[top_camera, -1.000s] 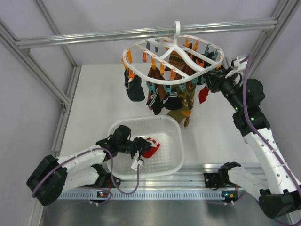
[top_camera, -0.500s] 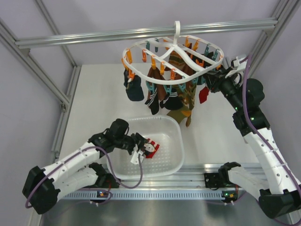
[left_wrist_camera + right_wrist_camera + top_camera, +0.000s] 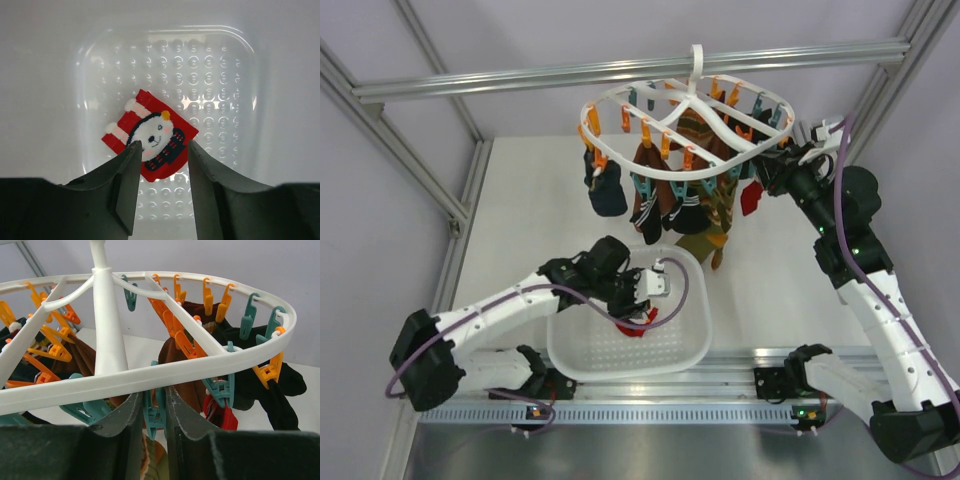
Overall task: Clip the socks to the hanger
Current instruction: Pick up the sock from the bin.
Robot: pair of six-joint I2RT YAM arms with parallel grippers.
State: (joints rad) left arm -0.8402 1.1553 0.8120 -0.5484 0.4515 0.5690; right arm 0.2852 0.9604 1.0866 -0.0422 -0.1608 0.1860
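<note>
White table (image 3: 520, 220) within a framed enclosure. Hanger (image 3: 692, 92), a white oval ring with orange and teal clips, hangs at the far centre. Dimpled basket (image 3: 595, 345) sits below the hanger's near side. Right gripper (image 3: 154, 394), at the hanger's right rim, is clenched on a teal clip (image 3: 154, 415). One red sock (image 3: 222, 417) hangs from that rim beside it. Left gripper (image 3: 165, 145), on the near side of the hanger, hovers spread, grasping nothing, over the other red sock (image 3: 150, 135) on the basket floor.

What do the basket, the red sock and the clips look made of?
Basket: translucent white plastic, glossy, going by the moulded dimples and glare.
Sock: soft matte knit fabric with a bear face worked in; the fibre is unclear.
Clips: hard, smooth coloured plastic with moulded edges.
</note>
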